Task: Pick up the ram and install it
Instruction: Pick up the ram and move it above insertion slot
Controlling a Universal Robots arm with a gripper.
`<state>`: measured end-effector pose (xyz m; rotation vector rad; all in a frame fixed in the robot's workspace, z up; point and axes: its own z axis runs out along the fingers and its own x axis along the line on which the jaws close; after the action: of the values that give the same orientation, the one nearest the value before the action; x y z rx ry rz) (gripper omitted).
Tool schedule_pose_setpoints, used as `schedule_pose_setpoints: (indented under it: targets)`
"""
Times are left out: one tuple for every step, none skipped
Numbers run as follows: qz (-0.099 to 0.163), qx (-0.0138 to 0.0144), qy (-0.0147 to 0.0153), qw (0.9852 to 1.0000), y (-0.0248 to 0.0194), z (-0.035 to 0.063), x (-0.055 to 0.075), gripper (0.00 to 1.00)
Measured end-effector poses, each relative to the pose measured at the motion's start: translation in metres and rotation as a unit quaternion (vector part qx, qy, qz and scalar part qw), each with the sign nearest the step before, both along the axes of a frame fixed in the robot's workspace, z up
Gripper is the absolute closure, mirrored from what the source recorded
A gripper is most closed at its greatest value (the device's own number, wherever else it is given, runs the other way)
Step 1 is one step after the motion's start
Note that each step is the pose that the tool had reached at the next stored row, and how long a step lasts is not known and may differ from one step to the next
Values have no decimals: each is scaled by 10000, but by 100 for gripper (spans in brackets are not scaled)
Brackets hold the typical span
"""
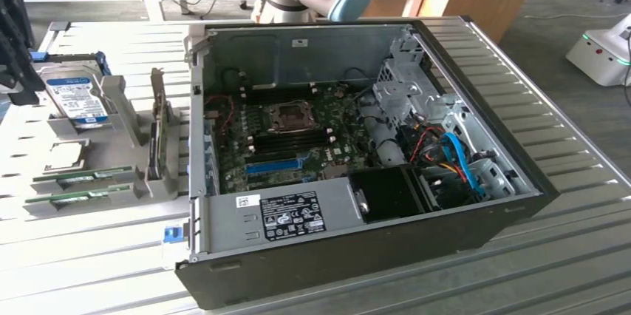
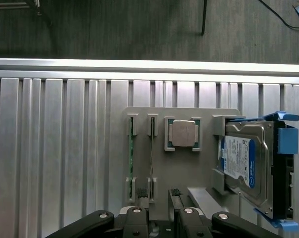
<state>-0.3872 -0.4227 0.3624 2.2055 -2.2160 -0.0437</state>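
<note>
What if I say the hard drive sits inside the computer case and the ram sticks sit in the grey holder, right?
Not quite. The hard drive sits in the grey holder too, not in the computer case, as the wrist view shows. The ram sticks part is right.

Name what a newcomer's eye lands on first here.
The open computer case, motherboard exposed, dominates the middle of the exterior view. At that view's left a grey holder carries a blue-labelled hard drive and two green ram sticks. The open pincer hangs over that holder.
</note>
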Motion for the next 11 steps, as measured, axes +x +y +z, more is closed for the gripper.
schedule_pose_setpoints:
  targets:
    - [0,3,0,10000,0,-18,0,70]
    - [0,6,0,10000,0,-36,0,70]
    - [0,8,0,10000,0,-54,0,70]
    - [0,11,0,10000,-1,-72,0,70]
    - [0,15,0,10000,-1,-91,0,70]
    - [0,17,1,10000,-1,-109,0,70]
    - [0,20,1,10000,-1,-126,0,70]
    - [0,24,1,10000,-1,-145,0,70]
    - [0,27,0,10000,-1,-163,0,70]
    - [0,29,0,10000,-1,-181,0,70]
    - [0,31,0,10000,-1,-200,0,70]
